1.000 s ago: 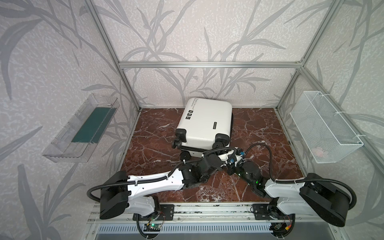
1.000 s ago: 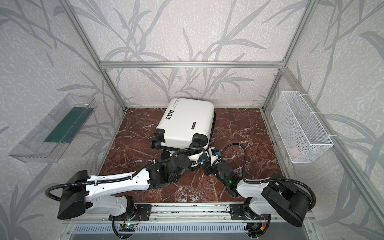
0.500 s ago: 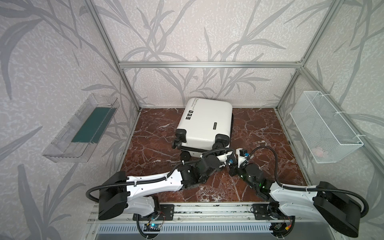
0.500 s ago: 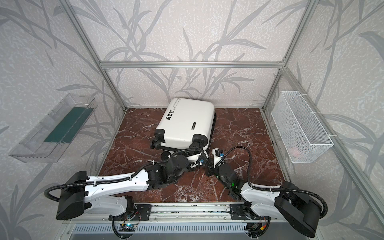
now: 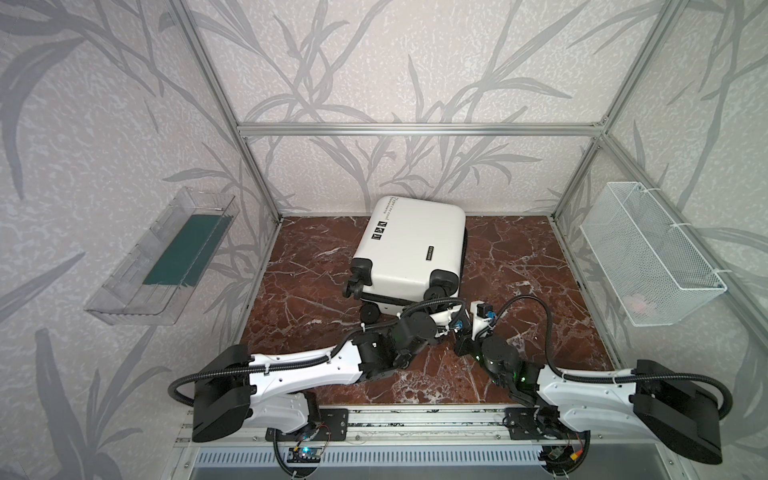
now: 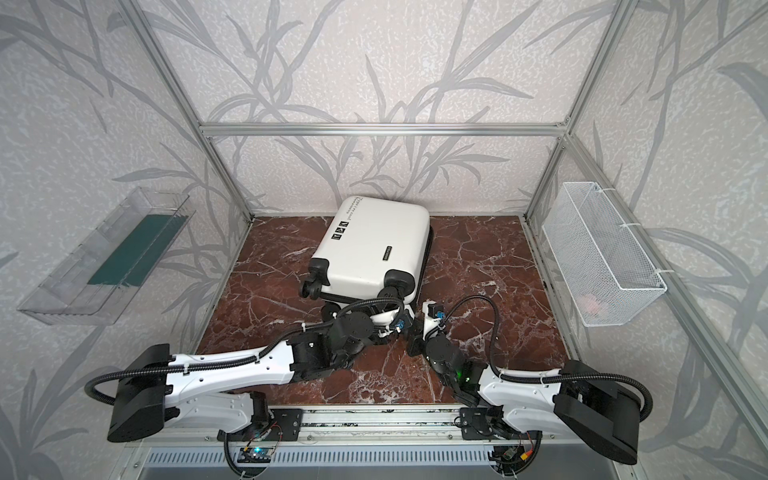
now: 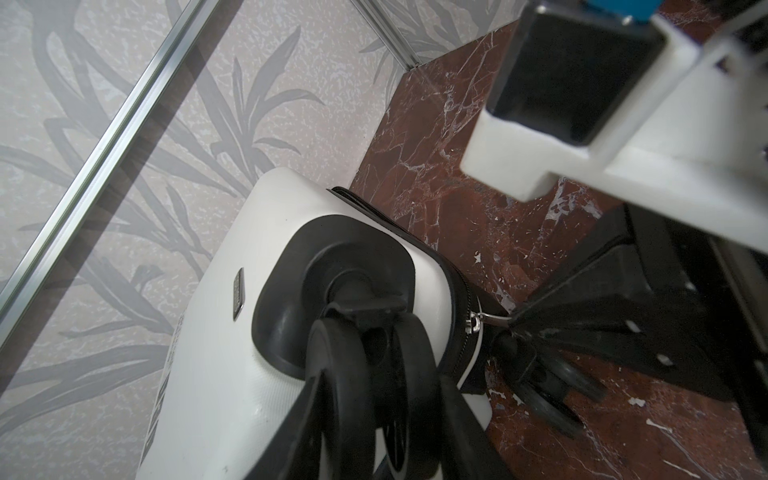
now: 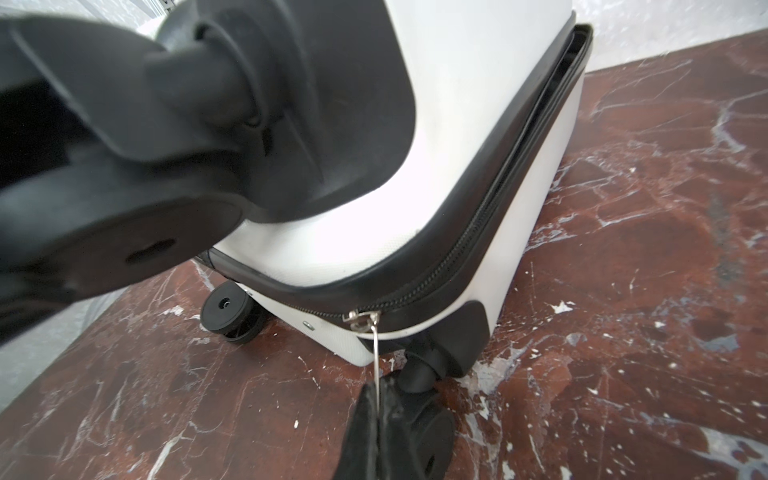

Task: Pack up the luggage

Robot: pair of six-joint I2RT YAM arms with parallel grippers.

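Right gripper pinching the zipper pull (closed tight), left gripper clamping 1 wheel, luggage just beyond both.

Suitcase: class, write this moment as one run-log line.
left gripper: shut on a wheel | right gripper: pinching the zipper pull | suitcase: lying flat, side seam gaping

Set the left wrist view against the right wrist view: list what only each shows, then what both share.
Left wrist only: the right arm's camera bracket, an aluminium frame bar and the shell's nameplate. Right wrist only: the far lower caster. Both: the luggage on the marble floor, its upper caster, and the right pincer shut on the zipper pull.
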